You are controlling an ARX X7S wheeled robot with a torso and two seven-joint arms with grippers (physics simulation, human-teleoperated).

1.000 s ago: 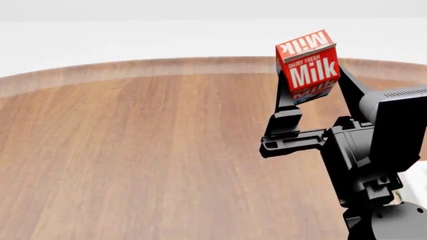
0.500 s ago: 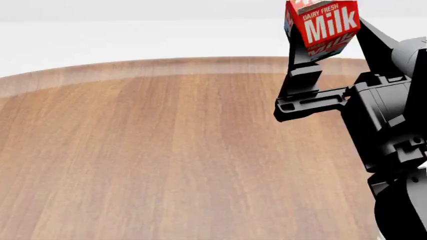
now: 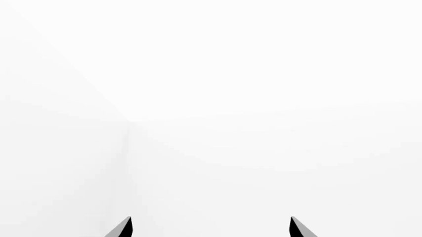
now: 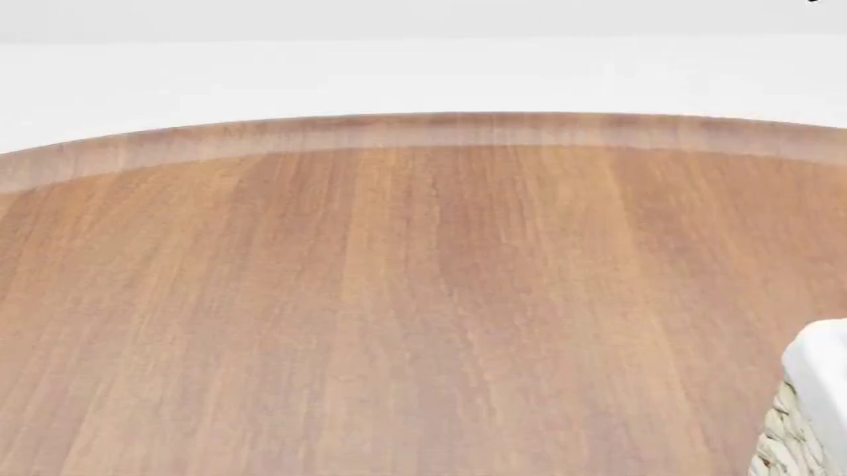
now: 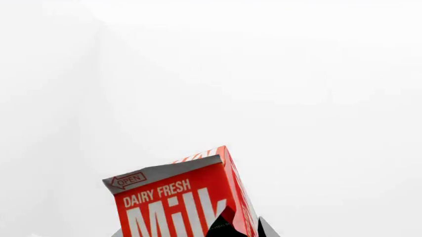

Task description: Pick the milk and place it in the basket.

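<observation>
The milk (image 5: 178,202) is a carton with a red top and white "Milk" lettering, tilted against a blank white background in the right wrist view. My right gripper (image 5: 191,232) is shut on it, with one fingertip on either side of its lower part. Neither shows in the head view. A corner of the basket (image 4: 810,397), cream wicker with a white liner over the rim, pokes in at the head view's lower right. My left gripper (image 3: 209,229) is open, facing only white, with nothing between its fingertips.
The round wooden table (image 4: 397,297) fills the head view, its curved far edge running across the upper part. Beyond it is plain white floor and wall.
My right arm has lifted the milk up and out of the top of the head view. With the arm gone, the basket's corner shows at the lower right.
</observation>
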